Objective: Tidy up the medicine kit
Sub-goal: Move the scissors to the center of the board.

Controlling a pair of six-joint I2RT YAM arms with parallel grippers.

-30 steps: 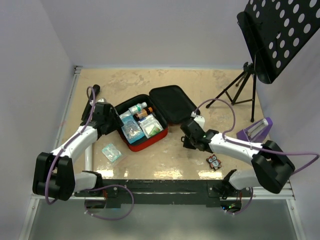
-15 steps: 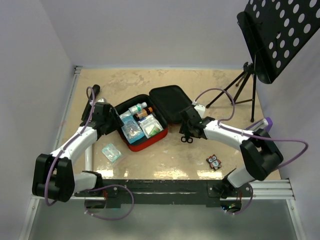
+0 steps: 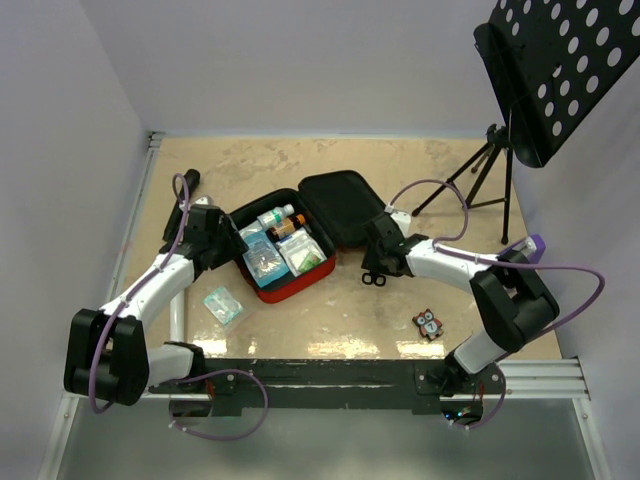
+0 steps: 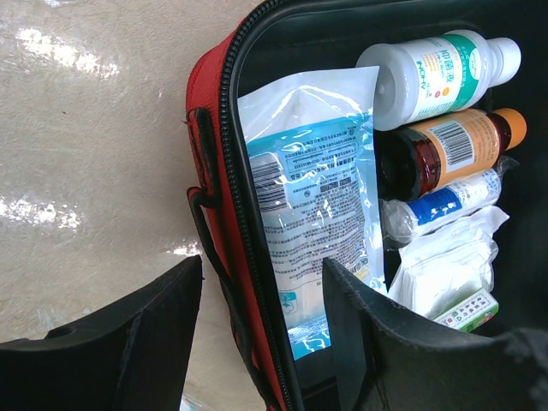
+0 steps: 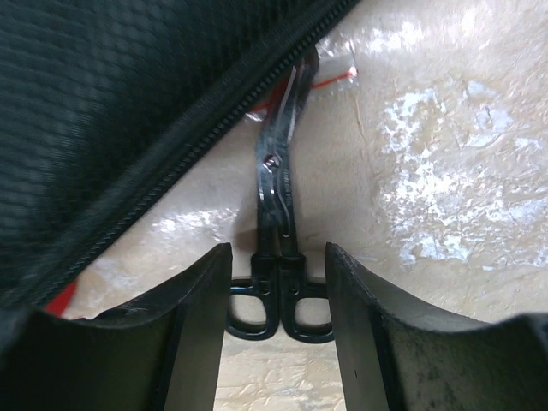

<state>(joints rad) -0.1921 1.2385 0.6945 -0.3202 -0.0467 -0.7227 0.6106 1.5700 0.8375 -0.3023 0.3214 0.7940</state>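
- Two units, both with jaws apart and holding nothing: left end effector (image 4: 261, 270), right end effector (image 5: 278, 257).
- Black scissors (image 5: 278, 214) lie flat on the table (image 5: 428, 171) between the right jaws, untouched.
- Medicine kit (image 4: 210, 111) lies open, its red side wall between the left jaws.
- Beyond the left jaws, inside the kit: clear pouch (image 4: 312, 197), white bottle (image 4: 428, 73), amber bottle (image 4: 445, 150).

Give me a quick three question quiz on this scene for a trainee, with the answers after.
1. True or false: the medicine kit is zipped shut.
2. What lies between the fingers of the right gripper? A. black scissors B. a thermometer C. a gauze pack
3. What colour is the cap on the brown bottle?
Key: 1 false, it lies open. 2 A. 3 orange.
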